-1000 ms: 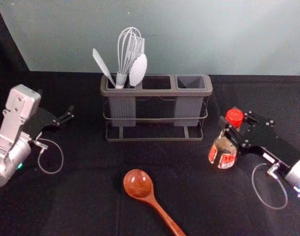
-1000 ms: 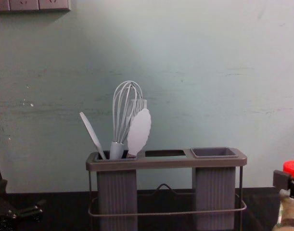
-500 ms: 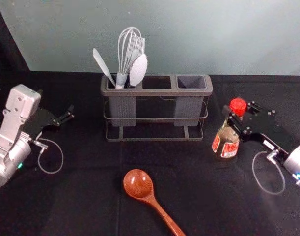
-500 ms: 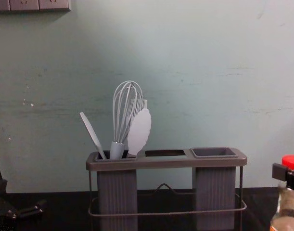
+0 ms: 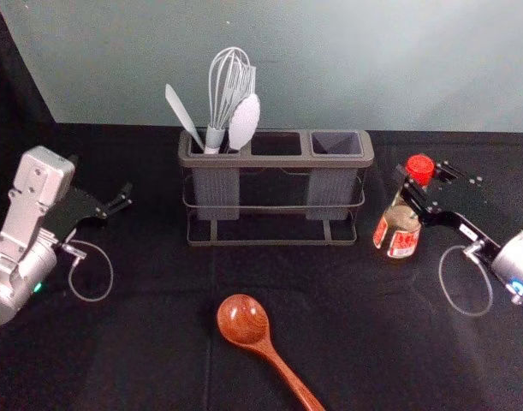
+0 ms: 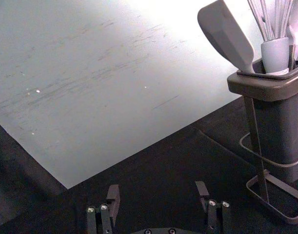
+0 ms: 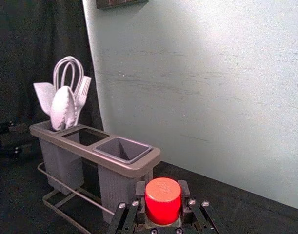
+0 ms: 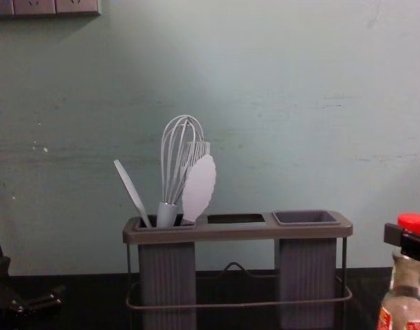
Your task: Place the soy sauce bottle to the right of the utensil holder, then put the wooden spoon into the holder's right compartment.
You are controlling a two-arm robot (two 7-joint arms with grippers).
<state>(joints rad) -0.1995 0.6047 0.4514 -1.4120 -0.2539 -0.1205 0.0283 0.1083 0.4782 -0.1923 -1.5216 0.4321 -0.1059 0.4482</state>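
Step in hand: placement of the soy sauce bottle [image 5: 401,229], judged nearly complete. Right gripper [image 7: 162,195], at the right of the head view, grasps the bottle about its neck, just below the red cap [image 5: 419,164]. The bottle stands roughly upright, just right of the utensil holder [image 5: 276,161] and apart from it; base contact with the tabletop [image 5: 141,342] cannot be confirmed. Next move: seat the base squarely, release the neck, then withdraw without tipping the bottle. Left gripper [image 6: 157,191] is parked at the left, fingers spread. Wooden spoon [image 5: 244,318] lies before the holder, awaiting transfer to the right compartment [image 5: 335,144]
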